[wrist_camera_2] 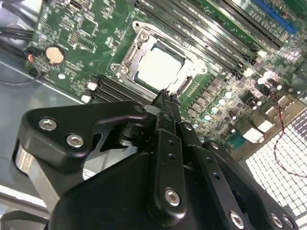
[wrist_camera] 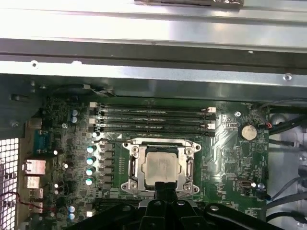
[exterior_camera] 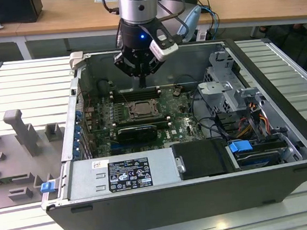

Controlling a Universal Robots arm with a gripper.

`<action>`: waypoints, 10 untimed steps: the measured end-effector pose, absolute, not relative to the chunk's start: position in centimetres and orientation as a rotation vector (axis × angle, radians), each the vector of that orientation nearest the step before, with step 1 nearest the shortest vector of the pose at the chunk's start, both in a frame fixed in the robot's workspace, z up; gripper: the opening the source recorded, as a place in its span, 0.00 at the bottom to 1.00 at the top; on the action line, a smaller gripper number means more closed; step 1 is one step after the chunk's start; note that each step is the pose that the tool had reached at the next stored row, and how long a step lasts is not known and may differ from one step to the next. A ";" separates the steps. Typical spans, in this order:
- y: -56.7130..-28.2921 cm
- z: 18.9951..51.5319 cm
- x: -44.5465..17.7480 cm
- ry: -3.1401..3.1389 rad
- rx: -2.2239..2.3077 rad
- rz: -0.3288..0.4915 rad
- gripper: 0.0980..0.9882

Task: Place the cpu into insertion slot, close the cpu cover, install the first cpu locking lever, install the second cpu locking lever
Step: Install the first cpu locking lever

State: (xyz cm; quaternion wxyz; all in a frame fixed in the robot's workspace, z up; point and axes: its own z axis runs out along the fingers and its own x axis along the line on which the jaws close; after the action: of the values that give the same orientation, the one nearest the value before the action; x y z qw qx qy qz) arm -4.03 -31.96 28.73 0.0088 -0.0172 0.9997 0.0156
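Exterior view: one robot arm reaches down into one open computer case [exterior_camera: 167,200], which lies on the slatted metal counter [exterior_camera: 25,84]. The one hand [exterior_camera: 142,84] hangs just above the green circuit board [exterior_camera: 184,124], near the far edge of the insertion slot [exterior_camera: 141,109]. Its two fingers are pressed together into one thin tip, and nothing is between them.

In the first wrist view I count one cpu [wrist_camera: 160,167]. It lies flat inside the slot with its pale metal face up. Around it there is one silvery frame, the cpu cover [wrist_camera: 160,143]. The cover looks to lie flat over the socket, so that the chip shows through its cut-out middle. Whether the locking levers are hooked I cannot tell. The tip of the hand [wrist_camera: 165,185] is just beside the edge of the cover. If it touches the cover, I cannot tell.

Beyond the socket there are four long black memory slots [wrist_camera: 153,120], parallel to each other. One round coin battery [wrist_camera: 248,132] sits on the board, well apart from the socket.

In the second wrist view the closed fingertips [wrist_camera_2: 165,99] end just at the rim of the cover [wrist_camera_2: 132,60], and the one cpu [wrist_camera_2: 160,68] shows bright in the middle.
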 end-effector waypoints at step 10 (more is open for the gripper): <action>-32.0 27.4 -8.4 3.122 -0.053 0.068 0.01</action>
State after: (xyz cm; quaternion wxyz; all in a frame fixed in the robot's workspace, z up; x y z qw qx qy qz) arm -8.43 -31.96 27.42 0.0090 -0.0171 0.9996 0.0217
